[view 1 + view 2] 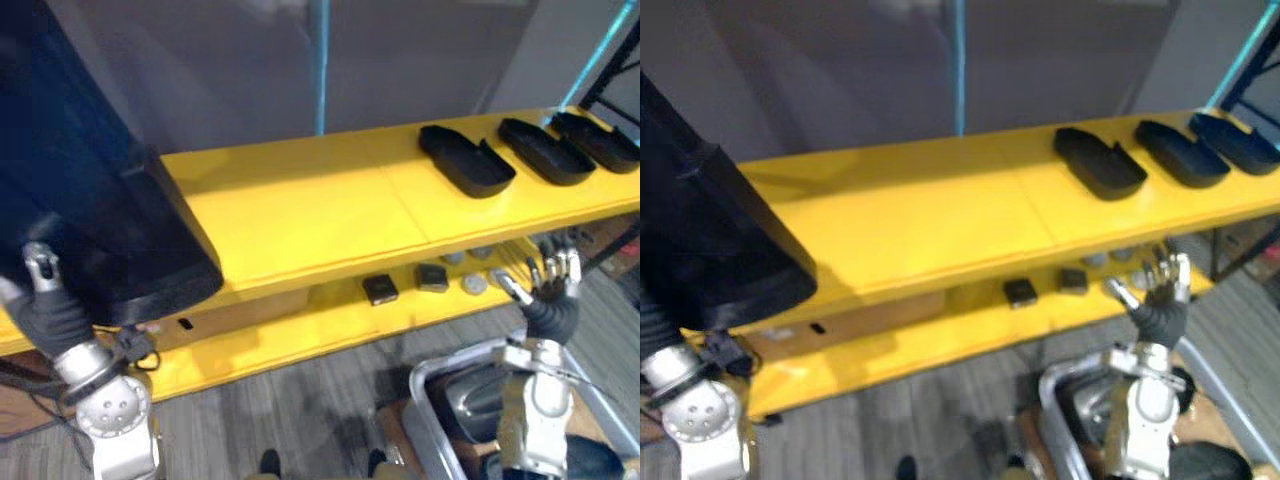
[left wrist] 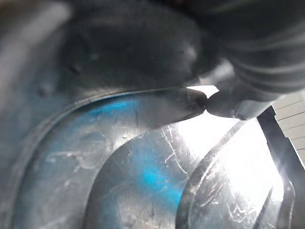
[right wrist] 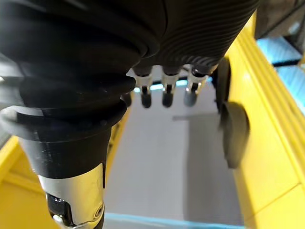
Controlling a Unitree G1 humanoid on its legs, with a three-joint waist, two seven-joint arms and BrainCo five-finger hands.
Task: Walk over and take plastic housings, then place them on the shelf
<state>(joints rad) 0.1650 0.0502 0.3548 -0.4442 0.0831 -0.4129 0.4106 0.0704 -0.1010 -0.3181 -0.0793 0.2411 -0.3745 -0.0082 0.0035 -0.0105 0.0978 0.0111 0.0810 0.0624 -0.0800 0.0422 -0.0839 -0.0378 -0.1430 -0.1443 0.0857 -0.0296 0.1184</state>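
Yellow shelf spans the view, two tiers. Big black plastic housing is up over the shelf's left end, off the top board, with the left hand at its lower edge. The left hand's fingers are closed on the housing. Metal bin sits on the floor below the shelf's right half. Three more black housings lie in a row on the top board's right end. Right hand is spread wide and empty, just in front of the lower tier, above the bin. Small dark parts lie on the lower tier.
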